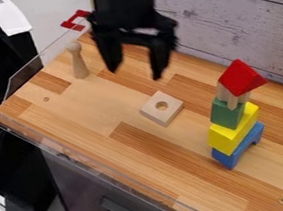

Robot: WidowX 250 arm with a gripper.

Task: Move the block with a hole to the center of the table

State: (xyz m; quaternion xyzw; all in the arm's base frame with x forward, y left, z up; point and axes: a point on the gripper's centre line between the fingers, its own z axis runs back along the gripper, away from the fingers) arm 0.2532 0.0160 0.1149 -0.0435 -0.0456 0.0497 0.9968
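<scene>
Pincer (pixel 136 73) spread, nothing between its fingers, arm (pixel 124 1) cut off by top edge. Holed block (pixel 152 110) flat near mid-counter (pixel 130 162); in the stack, red block (pixel 239 76) partly hides the plain wood piece (pixel 230 97).

spread claw (pixel 136 74), holed block (pixel 162 115) on table (pixel 81 109)
</scene>
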